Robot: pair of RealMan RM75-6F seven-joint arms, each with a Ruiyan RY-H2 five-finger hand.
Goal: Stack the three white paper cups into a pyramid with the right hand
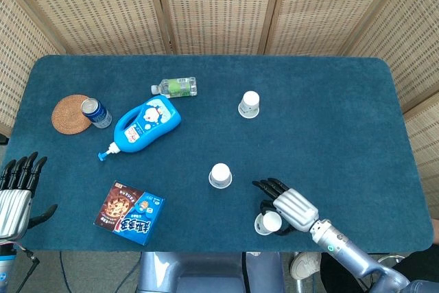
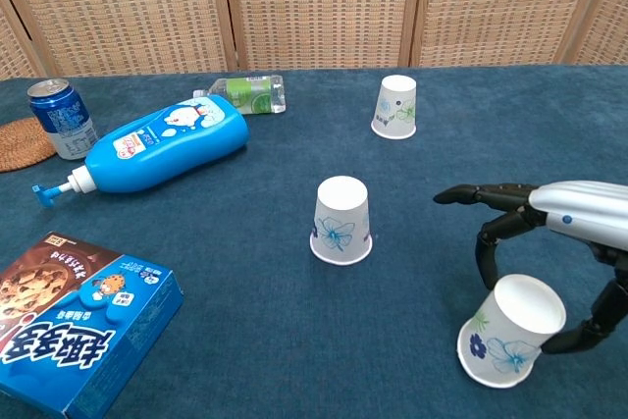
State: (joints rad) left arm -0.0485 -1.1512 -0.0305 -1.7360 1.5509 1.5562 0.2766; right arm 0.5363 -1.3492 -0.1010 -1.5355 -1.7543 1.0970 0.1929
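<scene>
On the table [image 1: 329, 121]: three cups [image 2: 342, 222], two bottles [image 2: 162, 150].

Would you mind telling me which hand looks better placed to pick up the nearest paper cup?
The right hand: its fingers already arch over the nearest paper cup, thumb beside it. The left hand sits open at the table's near left edge, well away from all cups.
</scene>
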